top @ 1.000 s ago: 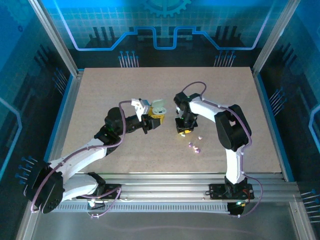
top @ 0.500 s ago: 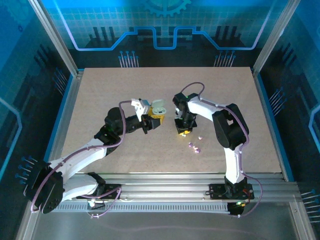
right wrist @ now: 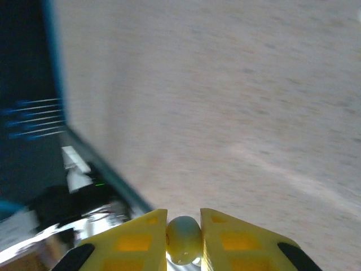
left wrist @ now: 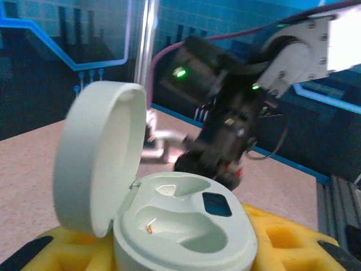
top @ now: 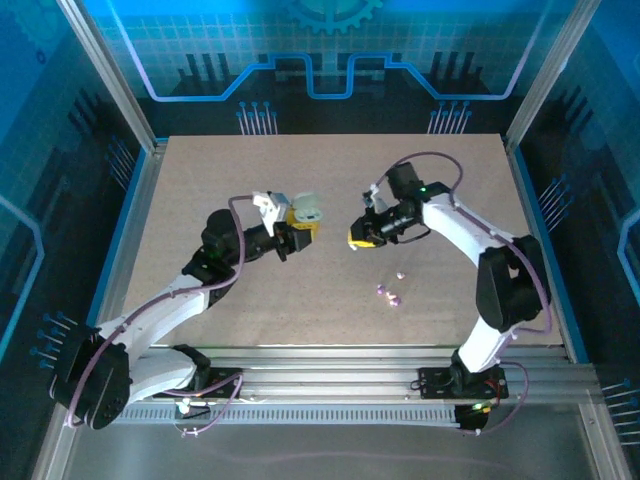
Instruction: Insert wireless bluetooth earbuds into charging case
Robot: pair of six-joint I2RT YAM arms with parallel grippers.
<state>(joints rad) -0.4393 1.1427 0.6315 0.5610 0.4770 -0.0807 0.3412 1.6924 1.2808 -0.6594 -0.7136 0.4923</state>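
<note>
Beige table (top: 200, 180) | left gripper (top: 303, 229) clamps open charging case (left wrist: 186, 228), wells empty | right gripper (right wrist: 183, 234) pinches pale earbud (right wrist: 183, 241)

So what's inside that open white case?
Inside the case are two empty hollows and a small dark patch. The case's lower half is hidden, squeezed between the left arm's yellow fingers.

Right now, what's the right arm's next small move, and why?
Probably carry the right gripper left toward the charging case. It pinches a pale earbud, and the left gripper holds the case lid-open, both wells looking empty, with a gap between them.
</note>
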